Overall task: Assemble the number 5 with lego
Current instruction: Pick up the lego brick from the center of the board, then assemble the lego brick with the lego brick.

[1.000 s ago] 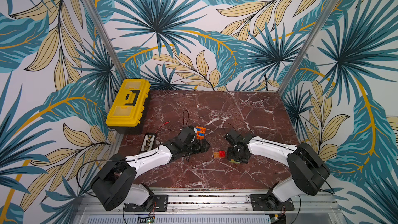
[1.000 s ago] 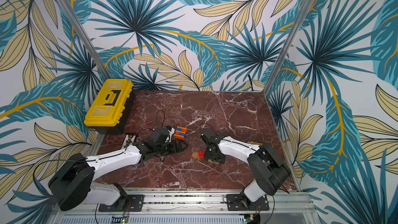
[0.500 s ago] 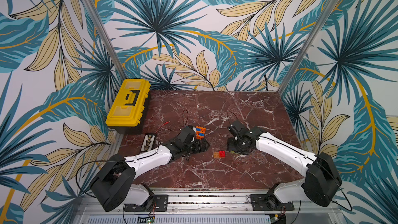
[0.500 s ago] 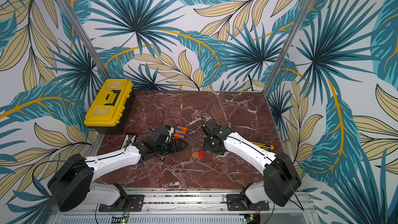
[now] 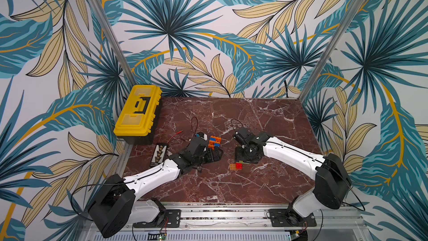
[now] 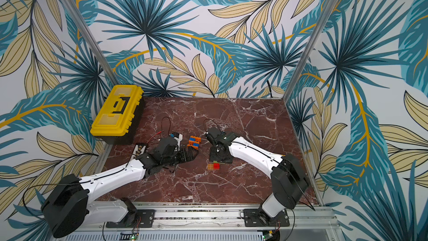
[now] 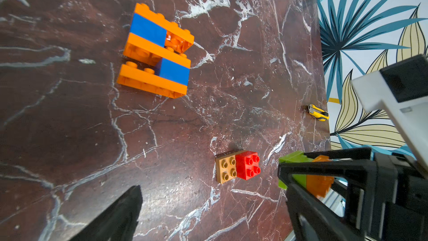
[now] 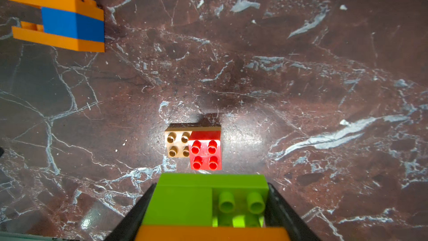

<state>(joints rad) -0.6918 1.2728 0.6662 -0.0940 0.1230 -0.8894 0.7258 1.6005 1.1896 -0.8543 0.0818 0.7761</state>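
Right wrist view settles the grip: the right hand is clamped on a lime-green and orange piece, whose long side runs from one finger to the other and which hangs clear of the bench. Just ahead of it lies the tan-and-red pair. The red brick appears to sit on one half of a longer tan brick, studs up, and the tan brick's long axis lies roughly parallel to the held piece. In a top view the pair sits just beside the right hand on the side nearer the robot's base, so the right arm is plainly the closer one to it.

The orange-and-blue assembly lies flat between the two arms. It has three orange bars joined by two blue blocks at opposite ends, which already reads as a 5. It is nearer the left hand, which is open and empty, its fingertips close to the assembly but apart from it. From the right hand, the assembly is off to the robot's left.

Whether the held piece is meant for the pair or the assembly cannot be told.

No writing is legible. The yellow toolbox, the utility knife and the black strip show no readable label.
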